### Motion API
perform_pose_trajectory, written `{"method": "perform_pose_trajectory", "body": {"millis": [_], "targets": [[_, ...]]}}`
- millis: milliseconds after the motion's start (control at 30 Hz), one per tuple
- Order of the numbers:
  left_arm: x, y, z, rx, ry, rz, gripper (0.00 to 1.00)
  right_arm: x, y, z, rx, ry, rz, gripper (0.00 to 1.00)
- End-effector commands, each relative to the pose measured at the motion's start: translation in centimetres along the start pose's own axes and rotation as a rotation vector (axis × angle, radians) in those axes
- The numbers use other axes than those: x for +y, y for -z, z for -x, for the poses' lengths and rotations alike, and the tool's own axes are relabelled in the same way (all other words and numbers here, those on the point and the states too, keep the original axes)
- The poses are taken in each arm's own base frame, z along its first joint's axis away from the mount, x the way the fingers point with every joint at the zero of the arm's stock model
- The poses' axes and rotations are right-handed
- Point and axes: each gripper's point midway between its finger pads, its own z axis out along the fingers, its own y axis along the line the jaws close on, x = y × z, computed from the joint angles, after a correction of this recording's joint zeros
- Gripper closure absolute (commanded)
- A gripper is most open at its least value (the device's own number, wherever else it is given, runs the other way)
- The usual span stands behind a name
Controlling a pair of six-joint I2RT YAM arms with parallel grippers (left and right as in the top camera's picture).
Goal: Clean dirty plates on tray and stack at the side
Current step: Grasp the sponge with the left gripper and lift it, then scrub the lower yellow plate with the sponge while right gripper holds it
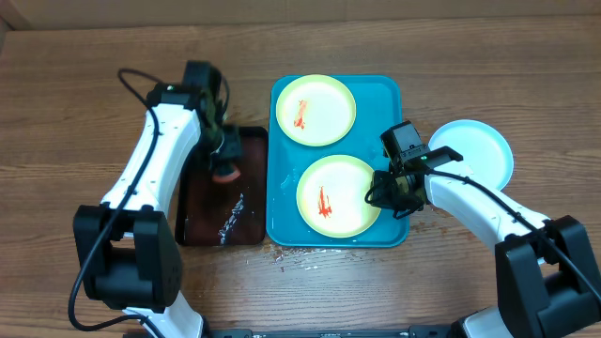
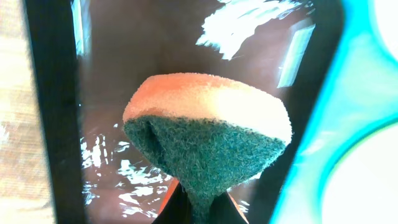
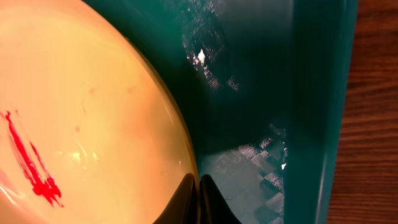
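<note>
The turquoise tray holds two yellow-green rimmed plates, each with a red smear. One plate lies at the far end, the other at the near end. My right gripper is shut on the near plate's right rim; in the right wrist view its fingertips pinch the rim of that plate. A light-blue rimmed plate lies on the table right of the tray. My left gripper is shut on an orange and green sponge, just above the black tray.
The black tray's wet, shiny floor lies right beside the turquoise tray's left rim. Crumbs or droplets dot the wood in front of the turquoise tray. Bare wooden table lies right of the rim.
</note>
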Motion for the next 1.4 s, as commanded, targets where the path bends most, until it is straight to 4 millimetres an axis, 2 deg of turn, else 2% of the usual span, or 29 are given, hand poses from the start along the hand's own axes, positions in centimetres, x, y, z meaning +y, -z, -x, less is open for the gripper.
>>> {"method": "perform_pose_trajectory", "body": {"millis": [0, 200, 300, 400, 533, 633, 733, 833, 933, 1000, 1200, 1367], "targets": [[-5.1, 2.0, 0.0, -0.04, -0.11, -0.133, 0.96, 0.0, -0.8, -0.4, 0.023, -0.063, -0.002, 0.96], [-13.4, 1.5, -2.3, -0.027, -0.197, -0.276, 0.96, 0.1, -0.8, -0.1, 0.011, -0.028, 0.005, 0.96], [-16.2, 0.4, -3.3, -0.009, -0.171, -0.295, 0.96, 0.2, -0.8, 0.0, 0.007, -0.028, 0.007, 0.96], [-17.8, -1.6, -4.3, 0.036, -0.154, -0.286, 0.96, 0.2, -0.8, 0.0, 0.007, -0.028, 0.007, 0.96], [-18.5, -4.8, -5.8, 0.133, -0.138, -0.27, 0.96, 0.2, -0.8, 0.0, 0.006, -0.028, 0.008, 0.96], [-18.2, -6.9, -6.5, 0.194, -0.129, -0.25, 0.96, 0.2, -0.8, 0.0, 0.005, -0.028, 0.009, 0.96], [-15.7, -8.6, -6.1, 0.192, -0.114, -0.124, 0.96, 0.2, -0.8, 0.0, 0.006, -0.028, 0.009, 0.96], [-13.8, -9.3, -5.7, 0.18, -0.11, -0.031, 0.96, 0.2, -0.8, 0.0, 0.007, -0.028, 0.008, 0.96], [-13.9, -9.1, -5.5, 0.171, -0.123, -0.031, 0.96, 0.2, -0.8, 0.0, 0.005, -0.028, 0.009, 0.96], [-14.8, -9.1, -5.6, 0.172, -0.151, -0.066, 0.96, 0.2, -0.8, 0.1, 0.004, -0.028, 0.01, 0.96], [-20.5, -9.4, -8.0, 0.286, -0.2, -0.347, 0.96, 0.2, -0.8, 0.0, 0.006, -0.028, 0.009, 0.96], [-22.4, -10.3, -10.5, 0.423, -0.195, -0.46, 0.96, 0.2, -0.8, 0.0, 0.006, -0.028, 0.009, 0.96]]}}
